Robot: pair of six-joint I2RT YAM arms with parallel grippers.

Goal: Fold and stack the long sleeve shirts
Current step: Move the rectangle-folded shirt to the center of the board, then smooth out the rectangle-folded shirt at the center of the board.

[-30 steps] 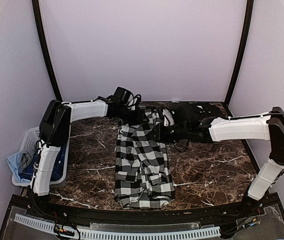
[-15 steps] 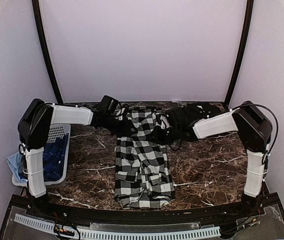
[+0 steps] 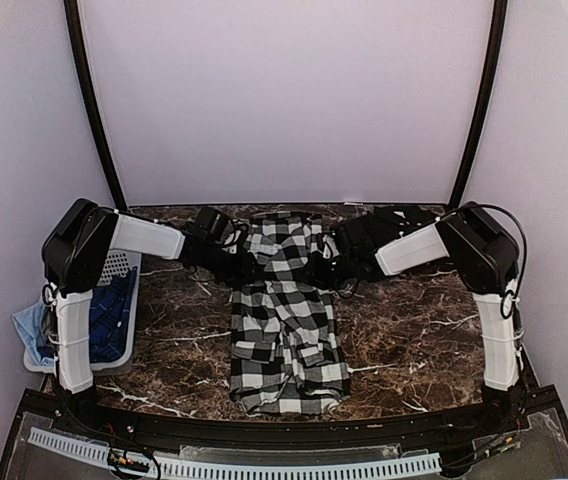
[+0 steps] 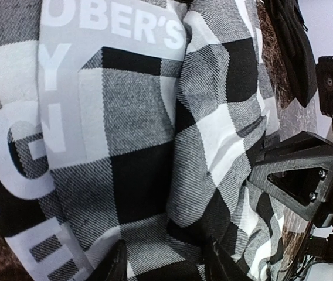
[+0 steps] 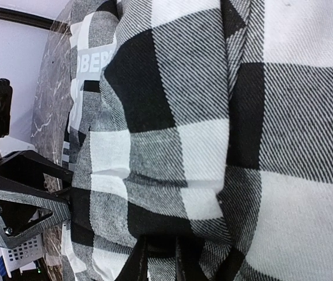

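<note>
Left hand (image 4: 165, 266) and right hand (image 5: 157, 257), part open, are low at the check shirt (image 3: 284, 320), its fold not yet started.

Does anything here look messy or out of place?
The checked shirt lies rumpled and crooked, its near hem bunched. At left, a light blue cloth spills over the edge of the white basket.

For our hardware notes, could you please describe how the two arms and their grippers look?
Both arms are built alike: white tubular links between bulky black joint housings. The left arm and right arm end in black grippers, the left gripper and right gripper, with slim dark fingers. A thin black cable loops past the right arm's elbow.
</note>
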